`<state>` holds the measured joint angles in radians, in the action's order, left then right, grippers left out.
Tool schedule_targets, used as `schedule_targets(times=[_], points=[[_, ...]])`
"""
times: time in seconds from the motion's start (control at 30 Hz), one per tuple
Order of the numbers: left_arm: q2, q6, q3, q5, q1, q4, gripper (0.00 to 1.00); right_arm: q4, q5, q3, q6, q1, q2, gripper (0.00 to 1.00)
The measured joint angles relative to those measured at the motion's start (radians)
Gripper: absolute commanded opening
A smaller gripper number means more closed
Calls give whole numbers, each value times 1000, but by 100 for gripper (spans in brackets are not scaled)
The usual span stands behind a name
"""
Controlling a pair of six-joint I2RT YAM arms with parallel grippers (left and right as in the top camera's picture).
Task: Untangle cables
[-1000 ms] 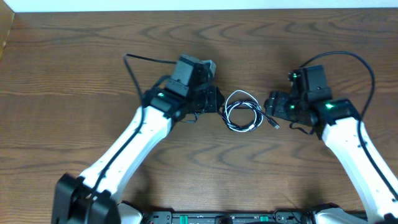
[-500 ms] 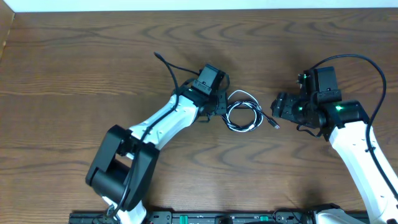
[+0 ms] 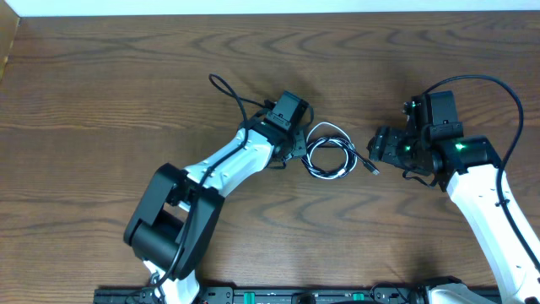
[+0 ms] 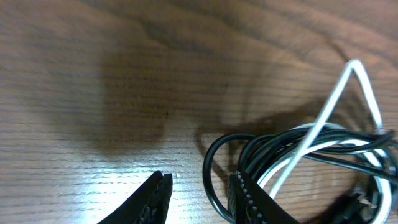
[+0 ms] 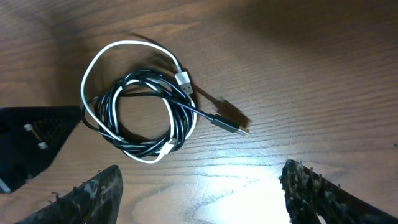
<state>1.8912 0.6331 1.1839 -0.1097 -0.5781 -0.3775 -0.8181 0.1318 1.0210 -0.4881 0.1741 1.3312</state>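
Overhead, 2 close wrist views; cables [image 5: 102, 121] common

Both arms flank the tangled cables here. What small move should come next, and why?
Probably ease the right gripper in onto the black plug end. It juts out of the coil toward that gripper, clear of the loops, and the jaws stand wide open. The left gripper sits at the coil's opposite edge, jaws slightly apart.

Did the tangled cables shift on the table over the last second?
No. The cables lie on the same wood-grain patch of the table in the overhead view.
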Motion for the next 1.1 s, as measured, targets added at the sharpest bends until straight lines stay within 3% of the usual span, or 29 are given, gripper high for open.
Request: schedule_targets(times=[0.4,0.43,0.47,0.5,0.87,1.1], points=[[43,44,0,-19,-6,3,33,-6,0,0,0,0,0,79],[51,47,0,-19,-10,6,27,-8,0,0,0,0,0,79],[55,52,2,-18,-13,12,10,-9,0,0,0,0,0,79],[58,54,4,-19,-17,15,8,-10,0,0,0,0,0,79],[54,13,10,-35,-28,40,7,-18,9,0,0,0,0,84],[-196,-31,8,-128,-29,47,7,34,25,0,3,27,13,88]])
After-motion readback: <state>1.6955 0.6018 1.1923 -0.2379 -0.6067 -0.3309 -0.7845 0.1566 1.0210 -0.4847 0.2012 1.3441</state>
